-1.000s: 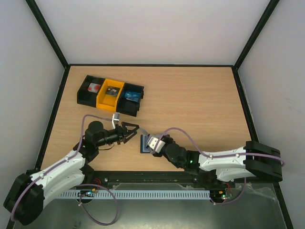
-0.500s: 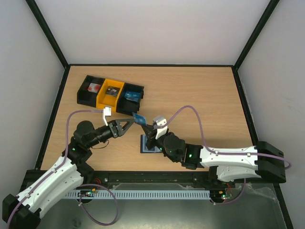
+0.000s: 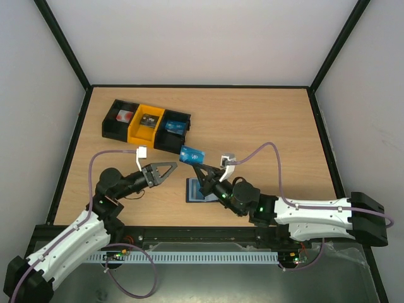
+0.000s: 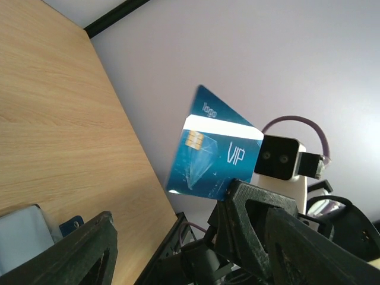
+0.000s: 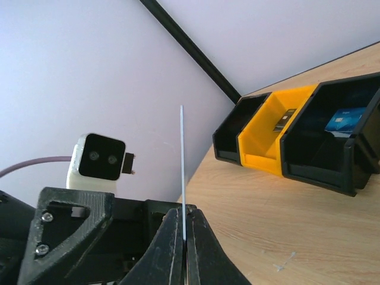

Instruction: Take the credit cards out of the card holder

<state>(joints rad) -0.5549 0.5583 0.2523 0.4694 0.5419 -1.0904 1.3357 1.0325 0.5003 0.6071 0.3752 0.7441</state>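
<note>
My right gripper (image 3: 201, 169) is shut on the lower edge of a bright blue credit card (image 3: 191, 154) marked VIP and holds it upright above the table. In the right wrist view the card (image 5: 182, 160) is edge-on, pinched between my fingertips (image 5: 176, 237). The card holder (image 3: 196, 192), flat with grey-blue pockets, lies on the table just below the card. My left gripper (image 3: 168, 168) is open and empty, just left of the card. In its wrist view the card (image 4: 214, 148) faces it and a corner of the holder (image 4: 21, 234) shows at the lower left.
A row of three bins stands at the back left: black (image 3: 118, 120) with a red-and-white item, yellow (image 3: 146, 124), and black (image 3: 174, 130) with a blue item. The wooden table (image 3: 271, 126) has black-framed walls around it.
My right gripper has lifted the blue card up and away from the holder, which now lies uncovered. My left gripper has risen as well.
</note>
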